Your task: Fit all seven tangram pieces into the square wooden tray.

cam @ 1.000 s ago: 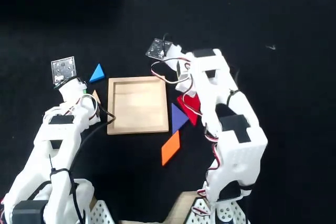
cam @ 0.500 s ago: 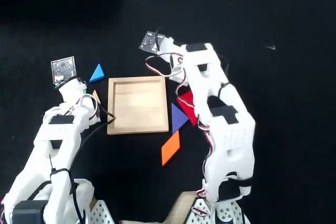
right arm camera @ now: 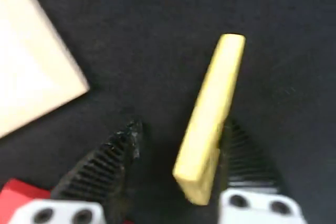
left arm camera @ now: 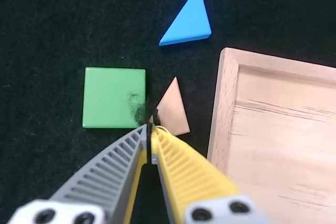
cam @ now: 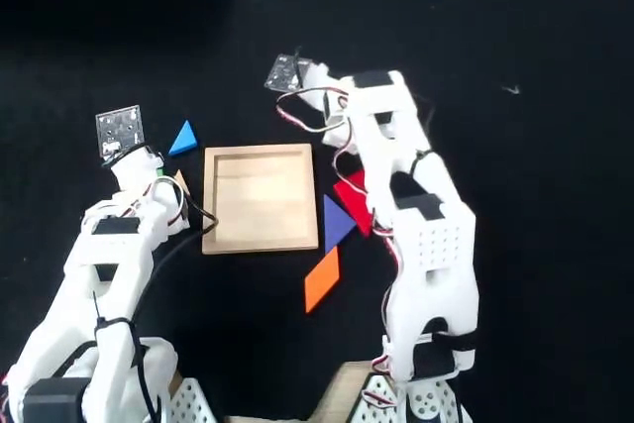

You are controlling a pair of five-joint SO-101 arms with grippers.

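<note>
I log 1 black tabletop (cam: 515, 195) carrying 1 wooden tray (cam: 211, 200). Left jaws pressed together, just beside the tan triangle (left arm camera: 172, 109). Right jaws spread, yellow piece (right arm camera: 212, 114) against 1 side.

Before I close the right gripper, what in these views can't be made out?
Yellow piece: in the right wrist view it is blurred and seen edge-on, so its shape is unclear, and so is whether it touches a finger of the right gripper.
Red piece: in the high view the right arm covers part of it, so its outline is incomplete.
Green square: in the high view it is almost wholly under the left arm.
</note>
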